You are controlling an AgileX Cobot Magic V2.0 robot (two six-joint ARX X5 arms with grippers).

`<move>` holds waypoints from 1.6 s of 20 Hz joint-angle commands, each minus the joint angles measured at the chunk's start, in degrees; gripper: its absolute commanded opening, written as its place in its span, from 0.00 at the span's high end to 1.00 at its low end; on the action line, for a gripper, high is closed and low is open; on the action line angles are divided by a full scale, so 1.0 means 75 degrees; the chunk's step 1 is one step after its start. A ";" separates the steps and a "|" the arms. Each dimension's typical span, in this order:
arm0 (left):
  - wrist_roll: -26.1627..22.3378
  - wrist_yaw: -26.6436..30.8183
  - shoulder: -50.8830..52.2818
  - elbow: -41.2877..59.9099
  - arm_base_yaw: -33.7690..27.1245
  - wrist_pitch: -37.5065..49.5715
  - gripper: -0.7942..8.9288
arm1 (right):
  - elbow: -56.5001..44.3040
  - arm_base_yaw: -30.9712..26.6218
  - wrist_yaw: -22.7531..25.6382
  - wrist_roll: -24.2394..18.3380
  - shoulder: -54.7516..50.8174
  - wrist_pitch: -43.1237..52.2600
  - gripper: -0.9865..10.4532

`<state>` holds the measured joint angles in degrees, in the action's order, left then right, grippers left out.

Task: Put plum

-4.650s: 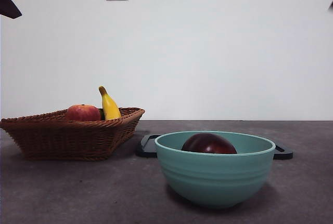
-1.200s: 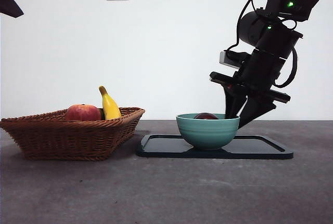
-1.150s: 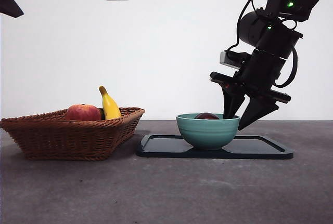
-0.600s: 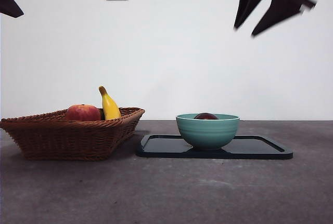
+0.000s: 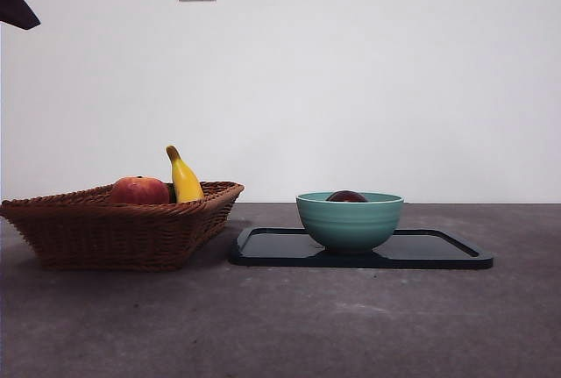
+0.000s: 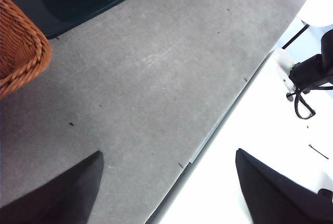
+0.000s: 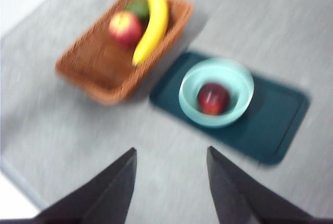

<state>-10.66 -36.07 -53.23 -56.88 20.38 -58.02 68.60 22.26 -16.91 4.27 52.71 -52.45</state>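
Plum point(image 5: 347, 196), one, apparently alone in the single bowl point(image 5: 350, 223).

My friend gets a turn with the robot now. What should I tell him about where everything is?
Left gripper: open, holding nothing, waiting above the table edge.
Right gripper: open, holding nothing, high above the table; that view is blurred.
The plum lies in the bowl, and the bowl stands on the tray.
The basket holds the banana, the red fruit and something green seen only from above.
Done: the plum looks placed, and nothing grips it.
Left: probably nothing, unless the plum was meant for somewhere else.
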 commanded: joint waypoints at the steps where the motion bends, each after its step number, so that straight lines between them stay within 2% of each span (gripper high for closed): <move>1: -0.0085 -0.0055 -0.0041 -0.0093 0.0035 0.0082 0.50 | -0.0752 0.0131 -0.0026 -0.0079 -0.0420 0.0047 0.73; 3: -0.0085 -0.0055 -0.0041 -0.0093 0.0035 0.0079 0.50 | -0.1588 0.0204 -0.0187 -0.0055 -0.0912 0.0149 0.73; 6: -0.0085 -0.0055 -0.0041 -0.0093 0.0035 0.0079 0.50 | -0.2404 0.0221 -0.0775 0.0035 -0.1402 0.0315 0.73; 20: 0.0006 -0.0055 -0.0041 -0.0093 0.0035 0.0076 0.50 | -0.2503 0.0221 -0.0810 0.0038 -0.1501 0.0364 0.73; 23: 0.0376 -0.0055 -0.0044 -0.0093 0.0038 0.0219 0.50 | -0.2503 0.0221 -0.0813 0.0041 -0.1501 0.0361 0.73; 28: 0.1603 -0.0003 -0.0361 -0.0242 0.0437 0.1737 0.50 | -0.2503 0.0221 -0.0851 0.0143 -0.1501 0.0364 0.73; 32: 0.1912 0.0816 -0.1568 -0.1227 0.0965 0.1964 0.50 | -0.2503 0.0221 -0.0973 0.0146 -0.1501 0.0361 0.73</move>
<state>2.57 -30.15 -64.01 -64.45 27.33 -43.92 49.25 23.59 -23.99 4.91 41.12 -50.24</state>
